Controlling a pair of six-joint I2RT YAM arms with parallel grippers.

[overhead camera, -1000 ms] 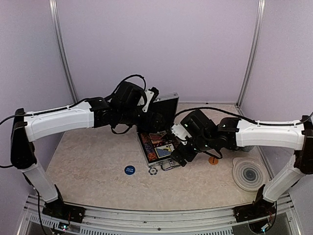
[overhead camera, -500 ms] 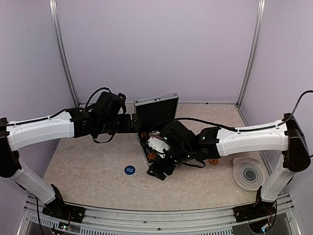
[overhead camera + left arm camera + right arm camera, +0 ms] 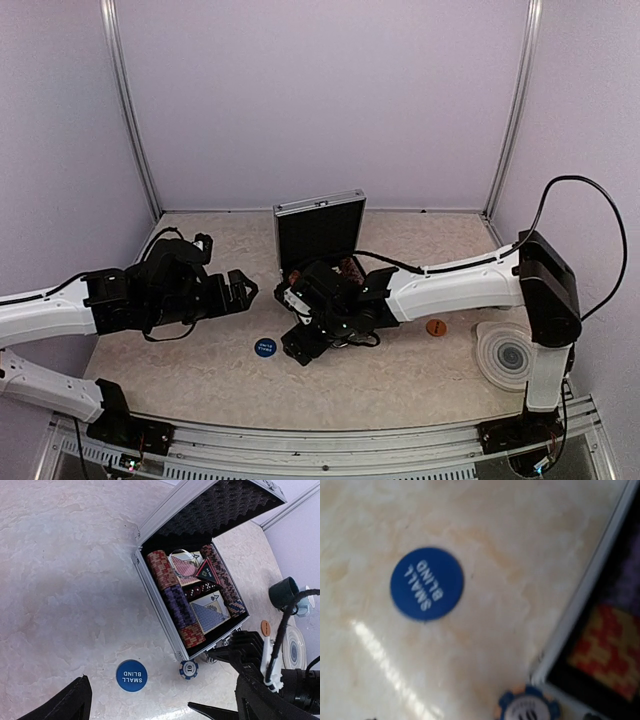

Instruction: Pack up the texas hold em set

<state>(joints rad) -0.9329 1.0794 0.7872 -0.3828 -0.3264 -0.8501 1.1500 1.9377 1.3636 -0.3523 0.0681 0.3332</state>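
One blue button (image 3: 132,675), one chip (image 3: 189,669) (both outside the case (image 3: 157,607))

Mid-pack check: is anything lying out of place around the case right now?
Yes. Three pieces lie loose on the table outside the open ribbed silver case: the round blue SMALL BLIND button and a blue-and-white chip by its front edge, and a round orange button off to its right.
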